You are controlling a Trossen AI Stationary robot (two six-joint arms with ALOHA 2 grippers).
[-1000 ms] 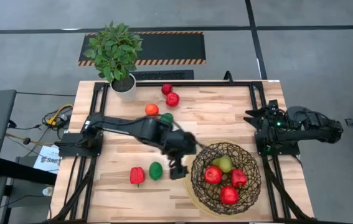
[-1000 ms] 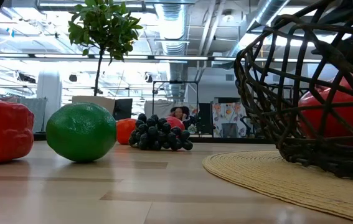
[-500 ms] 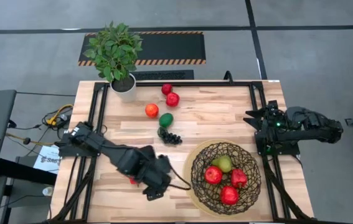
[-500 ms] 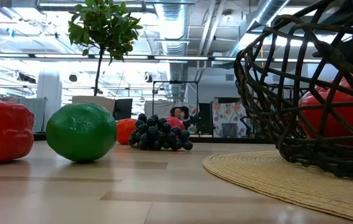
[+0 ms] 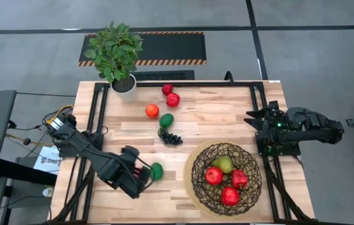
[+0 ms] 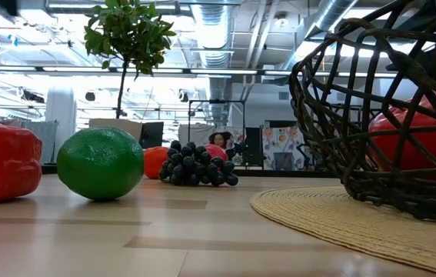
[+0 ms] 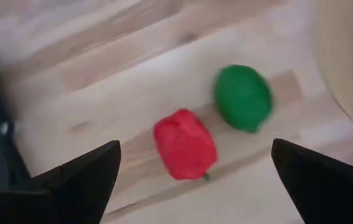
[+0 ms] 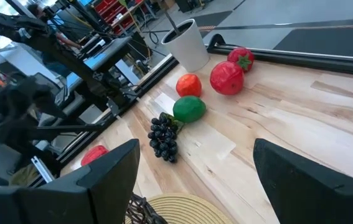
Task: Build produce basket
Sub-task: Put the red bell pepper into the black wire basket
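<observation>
I have the left gripper (image 5: 140, 178) well above the near-left part of the tabletop (image 5: 226, 119), its fingers (image 7: 80, 174) spread wide and holding nothing. Through the left wrist camera I see a red pepper (image 7: 185, 144) and a green lime (image 7: 243, 98) lying on the wood between those open fingers, the two almost touching. From above, the lime (image 5: 157, 170) sits just right of the gripper, and the pepper is mostly hidden under it.

The basket (image 5: 226, 178) stands on a round woven mat (image 6: 371, 223) at the near right. I count a green pear (image 5: 225, 164) and three red pieces (image 5: 214, 175) inside it.

Still out on the tabletop near the middle are a bunch of dark grapes (image 5: 171, 137), a second green fruit (image 5: 167, 120) touching it on the far side, and an orange (image 5: 152, 110) just to the left. Two red fruits (image 5: 173, 99) lie farther back, near the potted plant (image 5: 117, 53) at the far-left corner.

The right gripper (image 5: 258, 122) waits at the right edge of the tabletop, fingers (image 8: 98, 180) open and empty.
</observation>
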